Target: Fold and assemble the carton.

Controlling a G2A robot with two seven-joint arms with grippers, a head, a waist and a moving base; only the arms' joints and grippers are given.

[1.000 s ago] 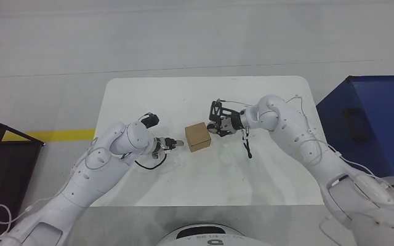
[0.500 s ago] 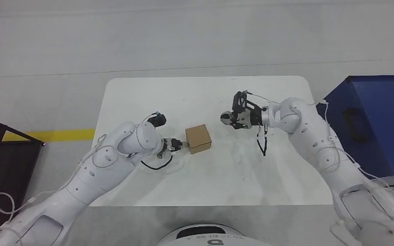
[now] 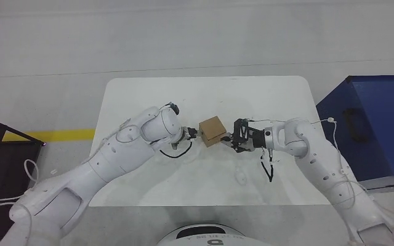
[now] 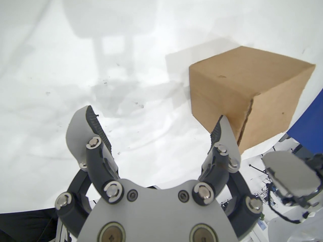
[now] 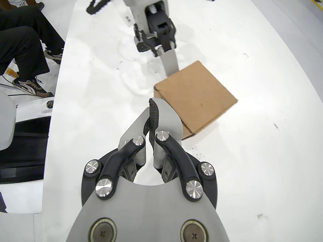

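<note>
We see the closed brown carton [image 3: 212,130] sitting near the middle of the white table [image 3: 154,98], turned at an angle to the table's edges. Its top face is flat and all flaps are folded in.

An arm flanks it on either side. The left gripper [image 4: 155,117] sits low over the tabletop with its two fingers [image 4: 75,132] spread wide and nothing between them. One fingertip lies against the lower part of the carton's nearest side, while the other is out over bare table. From that wrist we also see a seam with a slightly ragged edge running down one vertical corner of the carton.

On the opposite side, the right gripper [image 5: 152,112] has its ribbed pads pressed together, gripping nothing. Its joined tips sit at the carton's near corner. We cannot tell whether they touch the cardboard or stop just beside it. A black cable [image 3: 266,166] loops down from the right forearm onto the table.

Beyond the table's right edge stands a dark blue bin [image 3: 363,123]. On the floor to the left runs a yellow line [image 3: 61,134].
</note>
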